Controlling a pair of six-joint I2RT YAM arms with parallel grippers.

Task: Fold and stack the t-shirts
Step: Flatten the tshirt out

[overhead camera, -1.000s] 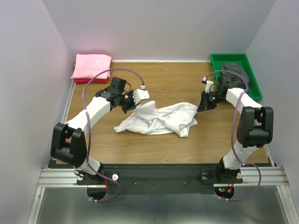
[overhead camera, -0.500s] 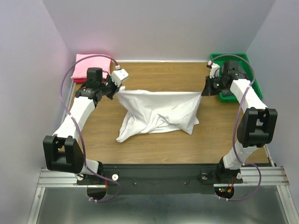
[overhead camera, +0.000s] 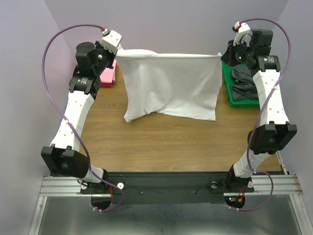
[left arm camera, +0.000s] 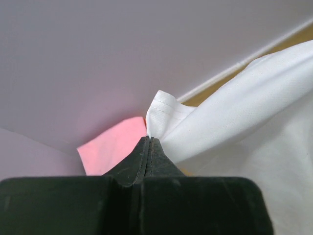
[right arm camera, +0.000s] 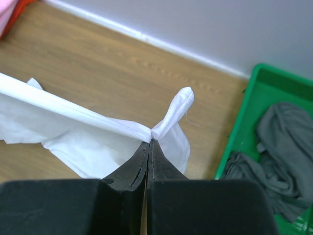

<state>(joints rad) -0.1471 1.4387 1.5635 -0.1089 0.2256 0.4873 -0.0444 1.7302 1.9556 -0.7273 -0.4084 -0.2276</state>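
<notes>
- At the far left of the table (overhead camera: 171,142) we see a folded pink shirt (overhead camera: 107,77). It lies flat by the left wall and is partly hidden behind the left arm.
- The left gripper (overhead camera: 117,51) is high above the table, near the back wall. In the left wrist view its jaws are pressed together on the upper left corner of the white shirt (overhead camera: 171,85). A small tip of the cloth sticks out past the fingers (left arm camera: 139,159).
- The white shirt hangs in the air between the two grippers. Its top edge is pulled almost straight from one gripper to the other, and the cloth falls from it like a curtain, with some soft folds.
- The bottom edge of the shirt is uneven, lower at the left and right ends. We cannot tell if it touches the table or hangs just above it.
- The right gripper (overhead camera: 223,54) is at about the same height as the left one. In the right wrist view its jaws are closed on the upper right corner of the white shirt, and a small loop of cloth stands up beyond the tips.
- At the far right stands a green bin (overhead camera: 244,104) against the right wall. Crumpled grey clothes (overhead camera: 244,81) lie inside it. The bin is just beside the right edge of the hanging shirt.
</notes>
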